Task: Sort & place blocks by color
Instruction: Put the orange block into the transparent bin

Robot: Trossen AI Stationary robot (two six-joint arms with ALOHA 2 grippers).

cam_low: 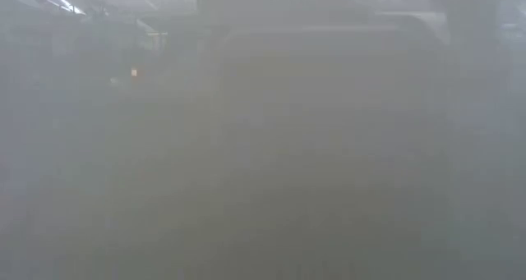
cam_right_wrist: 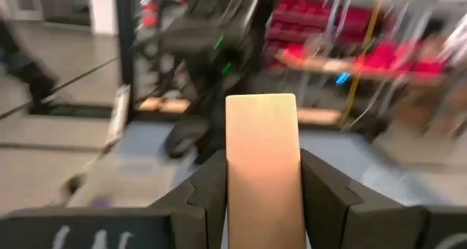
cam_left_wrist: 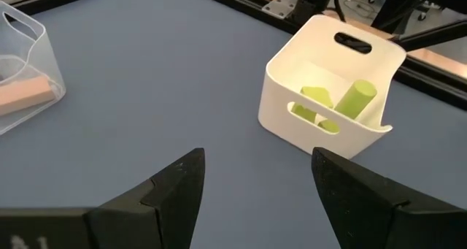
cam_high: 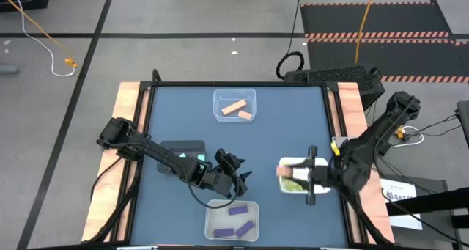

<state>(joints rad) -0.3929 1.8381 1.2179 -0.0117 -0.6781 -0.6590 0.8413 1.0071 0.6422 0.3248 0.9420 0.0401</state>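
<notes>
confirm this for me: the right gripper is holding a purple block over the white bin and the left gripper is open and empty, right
Not quite. The block clamped in the right gripper is pale orange, not purple, as the right wrist view shows. The rest stands: in the high view that gripper is over the white bin, and the left wrist view shows the left gripper open with nothing in it.

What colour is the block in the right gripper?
Pale orange block, clearest in the right wrist view.

a robotics lab: framed test table (cam_high: 139,103), taped concrete floor (cam_high: 88,45), trailing cables (cam_high: 44,37)
</notes>
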